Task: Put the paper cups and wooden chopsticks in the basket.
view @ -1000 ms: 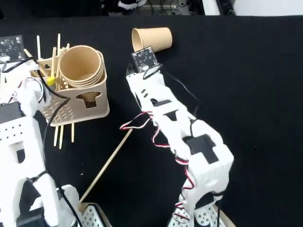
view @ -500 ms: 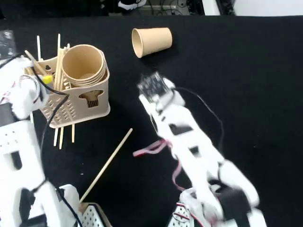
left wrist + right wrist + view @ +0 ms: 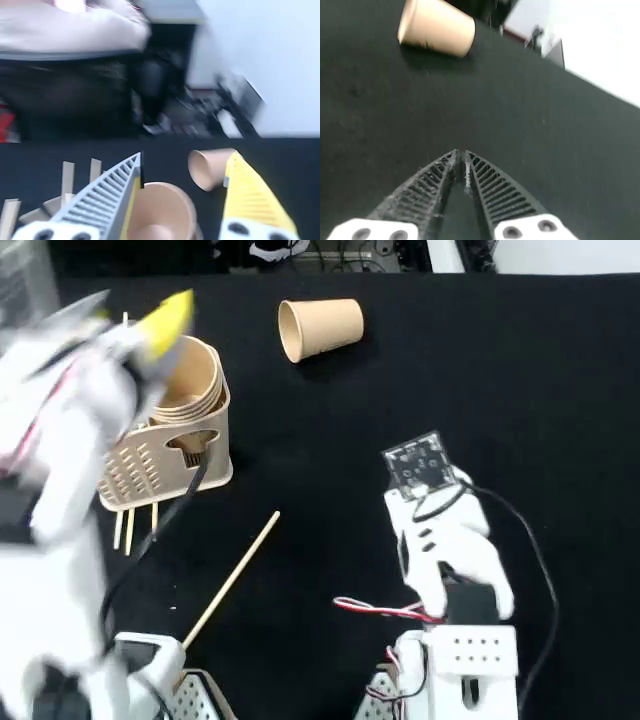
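One paper cup point(image 3: 320, 327) lies on its side at the far middle of the black table. More cups point(image 3: 195, 380) sit stacked inside the beige basket point(image 3: 165, 460), with wooden chopsticks point(image 3: 124, 530) poking out below it. A loose chopstick point(image 3: 232, 578) lies in front of the basket. My left gripper point(image 3: 185, 157) hangs open and empty above the basket's cups point(image 3: 160, 210), with the lying cup point(image 3: 207, 167) beyond it. My right gripper point(image 3: 460, 152) is shut and empty, low over bare table, well short of the lying cup point(image 3: 436, 31).
The right arm point(image 3: 445, 550) is folded back near its base at the front middle. The left arm point(image 3: 70, 440) stands tall beside the basket and overlaps it. Bare black table lies to the right. Room clutter sits beyond the far edge.
The right arm drew back from beside the lying cup toward its base. The left arm swung up from beside the basket to above it.
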You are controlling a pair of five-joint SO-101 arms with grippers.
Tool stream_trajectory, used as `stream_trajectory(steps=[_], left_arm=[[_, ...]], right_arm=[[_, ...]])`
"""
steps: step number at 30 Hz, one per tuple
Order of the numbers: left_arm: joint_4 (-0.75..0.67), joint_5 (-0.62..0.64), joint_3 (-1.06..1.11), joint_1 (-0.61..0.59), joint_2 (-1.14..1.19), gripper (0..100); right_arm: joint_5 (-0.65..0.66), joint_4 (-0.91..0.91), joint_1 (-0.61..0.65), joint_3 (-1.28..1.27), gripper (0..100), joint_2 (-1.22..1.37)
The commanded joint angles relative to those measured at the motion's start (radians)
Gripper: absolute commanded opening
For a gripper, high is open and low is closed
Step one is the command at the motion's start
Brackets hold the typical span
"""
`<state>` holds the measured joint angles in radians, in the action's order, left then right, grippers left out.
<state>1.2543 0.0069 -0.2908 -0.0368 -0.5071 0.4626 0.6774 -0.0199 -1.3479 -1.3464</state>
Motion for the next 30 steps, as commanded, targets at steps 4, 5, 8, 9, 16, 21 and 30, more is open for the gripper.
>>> stream_trajectory(steps=[4,5,8,9,16,21,30], left_arm=[[-0.06,0.017,-0.325,0.134,0.526,27],[-0.046,0.029,-0.383,0.133,0.582,27],[-0.031,0.064,-0.521,0.113,0.721,27],[-0.031,0.08,-0.561,0.104,0.769,27],[-0.032,0.107,-0.802,0.084,1.079,27],[-0.084,0.112,-0.977,0.081,1.324,27],[-0.295,0.104,-1.224,0.087,1.717,26]], right_arm=[[0.064,0.037,-0.155,-0.137,2.2,-0.062],[0.071,0.037,-0.172,-0.165,2.1,-0.065],[0.08,0.037,-0.186,-0.246,2.1,-0.087],[0.08,0.037,-0.184,-0.271,2.2,-0.097],[0.097,0.083,-0.184,-0.312,2.2,-0.206],[0.098,0.127,-0.186,-0.329,2.3,-0.269],[0.098,0.13,-0.186,-0.344,2.3,-0.3]])
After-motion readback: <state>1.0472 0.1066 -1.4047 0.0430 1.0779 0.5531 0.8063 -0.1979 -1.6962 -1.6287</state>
